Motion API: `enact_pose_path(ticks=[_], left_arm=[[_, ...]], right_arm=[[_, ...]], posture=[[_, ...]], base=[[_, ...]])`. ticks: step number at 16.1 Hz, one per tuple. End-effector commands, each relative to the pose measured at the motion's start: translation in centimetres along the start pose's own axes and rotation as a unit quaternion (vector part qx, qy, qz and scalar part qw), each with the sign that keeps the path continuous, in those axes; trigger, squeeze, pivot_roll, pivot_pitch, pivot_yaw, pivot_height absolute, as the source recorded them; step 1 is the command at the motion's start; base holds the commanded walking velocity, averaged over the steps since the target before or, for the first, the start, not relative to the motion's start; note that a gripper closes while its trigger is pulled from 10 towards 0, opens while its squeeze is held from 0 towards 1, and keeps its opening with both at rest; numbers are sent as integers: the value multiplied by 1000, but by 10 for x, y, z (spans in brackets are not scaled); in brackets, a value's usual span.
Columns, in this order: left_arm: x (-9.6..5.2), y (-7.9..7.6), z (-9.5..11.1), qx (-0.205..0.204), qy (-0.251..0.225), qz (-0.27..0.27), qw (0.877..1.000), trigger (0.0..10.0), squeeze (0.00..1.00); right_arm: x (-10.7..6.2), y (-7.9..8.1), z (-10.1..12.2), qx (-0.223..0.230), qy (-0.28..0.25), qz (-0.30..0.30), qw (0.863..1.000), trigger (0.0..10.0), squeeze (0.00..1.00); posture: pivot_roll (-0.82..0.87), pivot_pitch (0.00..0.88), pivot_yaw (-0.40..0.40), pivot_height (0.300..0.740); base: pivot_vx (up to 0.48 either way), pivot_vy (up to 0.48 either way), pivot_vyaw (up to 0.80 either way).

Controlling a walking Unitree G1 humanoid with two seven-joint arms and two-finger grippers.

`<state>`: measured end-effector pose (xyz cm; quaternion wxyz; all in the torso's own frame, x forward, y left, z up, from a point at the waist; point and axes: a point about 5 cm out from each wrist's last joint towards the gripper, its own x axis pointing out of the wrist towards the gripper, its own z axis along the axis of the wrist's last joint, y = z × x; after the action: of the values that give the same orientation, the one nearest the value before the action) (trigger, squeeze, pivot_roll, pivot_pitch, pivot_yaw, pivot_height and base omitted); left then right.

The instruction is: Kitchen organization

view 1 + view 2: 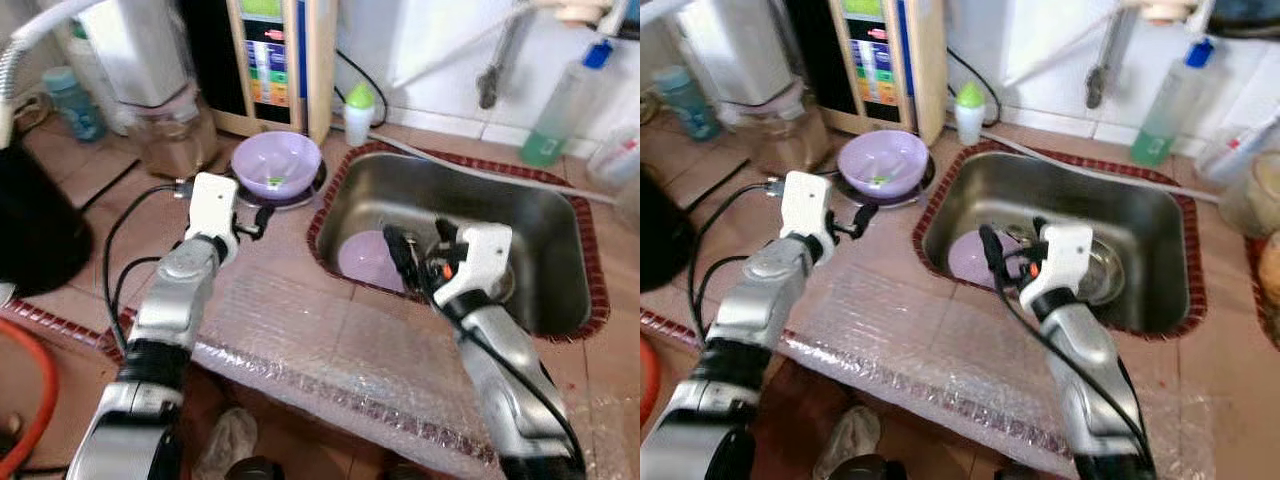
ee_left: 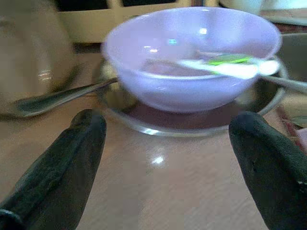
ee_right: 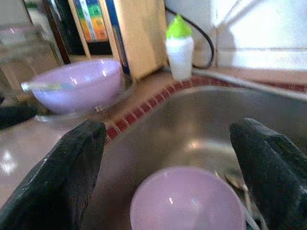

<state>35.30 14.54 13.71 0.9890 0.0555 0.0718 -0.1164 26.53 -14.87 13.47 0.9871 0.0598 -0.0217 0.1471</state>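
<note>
I have both arms up over the bench (image 1: 120, 200). My left gripper (image 2: 165, 163) hangs released, fingers spread wide, just short of the bowl (image 1: 276, 163) that sits on a metal dish (image 2: 144, 125) at the sink's back-left corner. A white and green utensil (image 2: 225, 66) lies across the inside of that bowl, and a spoon (image 2: 62, 95) rests beside the dish. My right gripper (image 3: 168, 182) is also released, spread over the near-left part of the sink (image 1: 560, 230), where a second bowl (image 1: 368, 260) lies on the basin floor against the near wall.

Both bowls look like thin plastic: light, stiff, not fragile, but smooth and probably slippery if wet. I judge the rim the best hold, one finger inside and one outside; the round sides would likely slip from a pinch. The utensil may tip out if I tilt the first bowl.

Room is tight at the back: a jar (image 1: 175, 135), a bottle (image 1: 358, 113) and a wooden panel (image 1: 318, 60) crowd that edge of the bench. The sink's raised red rim (image 1: 325, 215) stands between the two bowls, so anything I lift from the basin must clear it. The near edge, covered in bubble wrap (image 1: 330, 350), offers the most open room.
</note>
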Motion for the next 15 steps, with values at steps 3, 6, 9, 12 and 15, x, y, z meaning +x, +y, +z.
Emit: enact_pose_path(ticks=[3,6,9,12,15], left_arm=[[10,-1,8,12,-6,-10,1000,10000,0],[23,0,8,9,7,-13,1000,10000,0],[29,2,8,7,12,-8,1000,10000,0],[32,4,5,12,30,-23,999,10000,0],[33,7,3,-8,50,-32,998,10000,0]], right_arm=[[-7,6,8,-8,2,8,1000,10000,0],[-11,9,9,-19,15,14,1000,10000,0],[-16,12,10,-23,24,16,999,10000,0],[-16,12,10,-25,28,17,999,10000,0],[-14,12,9,-26,29,14,999,10000,0]], posture=[[-128,119,73,740],[-145,128,69,740],[-160,131,66,740],[-161,128,65,740],[-150,123,68,740]], base=[[0,0,0],[0,0,0],[0,0,0],[0,0,0],[0,0,0]])
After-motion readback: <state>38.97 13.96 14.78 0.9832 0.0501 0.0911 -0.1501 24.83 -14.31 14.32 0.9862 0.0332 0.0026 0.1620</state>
